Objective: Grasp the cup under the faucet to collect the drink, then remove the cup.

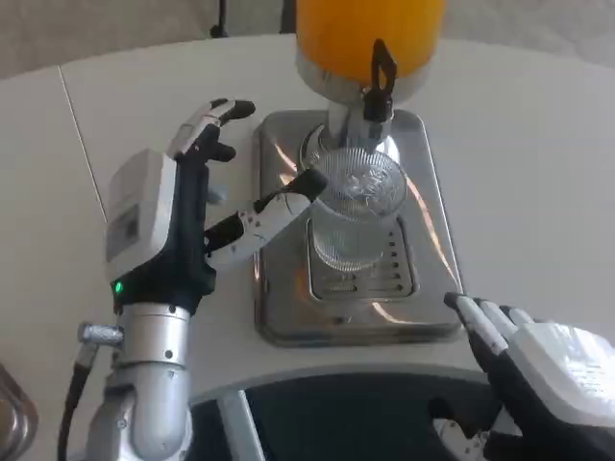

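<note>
- Left hand point(183, 216): raised to the left of the tray, fingers spread and holding nothing. Its thumb reaches toward the cup's left wall; whether the tip touches the rim or stops just short, cannot tell.
- Right hand point(538, 360): low at the near right edge, fingers stretched out flat and apart, nothing in it, well apart from the cup.
- Dispenser point(370, 38): orange-filled tank at the top of the head view, with a black tap lever on its front directly above the cup.
- Drip tray point(437, 288): polished steel, slotted grate in the middle; the cup stands on the grate.
- Cup point(354, 206): clear, ribbed, upright under the faucet point(370, 120). No orange level visible through the wall, so it looks empty or nearly so.
- Handling, as judged: a thin clear tumbler, light when empty, and likely to deform or tip if squeezed hard or nudged sideways. The ribs should give some purchase, though the wall may be slick if wet.
- Where to hold: around the mid-wall, thumb on one side and fingers opposite, below the rim so the mouth stays open under the spout. Once filled, it must stay upright.
</note>
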Controlling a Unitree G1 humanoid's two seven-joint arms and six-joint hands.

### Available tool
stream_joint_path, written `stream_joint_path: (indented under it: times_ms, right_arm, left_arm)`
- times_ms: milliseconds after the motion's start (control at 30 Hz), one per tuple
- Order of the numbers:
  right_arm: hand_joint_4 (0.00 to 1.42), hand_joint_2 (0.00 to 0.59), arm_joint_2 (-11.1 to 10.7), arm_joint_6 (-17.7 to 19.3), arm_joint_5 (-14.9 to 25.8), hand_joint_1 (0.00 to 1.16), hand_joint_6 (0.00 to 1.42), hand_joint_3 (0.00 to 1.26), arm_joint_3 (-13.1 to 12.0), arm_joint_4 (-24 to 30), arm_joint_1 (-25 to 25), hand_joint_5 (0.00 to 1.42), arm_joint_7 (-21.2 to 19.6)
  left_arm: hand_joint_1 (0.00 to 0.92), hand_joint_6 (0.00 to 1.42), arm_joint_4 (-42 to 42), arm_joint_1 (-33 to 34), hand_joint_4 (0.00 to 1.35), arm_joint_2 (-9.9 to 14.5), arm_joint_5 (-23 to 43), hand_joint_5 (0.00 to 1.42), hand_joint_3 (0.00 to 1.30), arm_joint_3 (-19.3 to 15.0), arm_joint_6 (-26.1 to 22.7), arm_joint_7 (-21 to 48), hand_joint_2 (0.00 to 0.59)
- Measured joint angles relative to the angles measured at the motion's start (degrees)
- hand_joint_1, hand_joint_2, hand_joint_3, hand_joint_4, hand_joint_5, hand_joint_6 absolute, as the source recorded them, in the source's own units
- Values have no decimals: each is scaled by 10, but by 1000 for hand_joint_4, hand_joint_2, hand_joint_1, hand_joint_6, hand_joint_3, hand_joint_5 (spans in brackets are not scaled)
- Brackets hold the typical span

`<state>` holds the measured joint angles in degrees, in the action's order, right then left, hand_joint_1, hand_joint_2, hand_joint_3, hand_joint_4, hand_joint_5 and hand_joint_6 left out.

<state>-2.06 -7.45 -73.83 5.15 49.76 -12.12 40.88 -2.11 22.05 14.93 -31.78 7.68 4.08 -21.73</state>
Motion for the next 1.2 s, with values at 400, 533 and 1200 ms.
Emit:
stream_joint_path:
  times_ms: [400,533,1200]
  right_arm:
    - [0,510,24,-13,-10,448,0,4,25,-7,32,0,-27]
    - [0,511,37,-19,-9,447,0,4,30,-7,47,0,-37]
    - [0,508,7,-70,107,389,0,0,-40,-120,245,0,-137]
  left_arm:
    - [166,561,118,-155,270,103,20,386,344,-65,127,76,100]
    - [153,449,146,-198,171,126,23,287,265,-92,169,95,105]
    - [91,251,198,-371,0,203,23,109,91,-177,318,188,103]
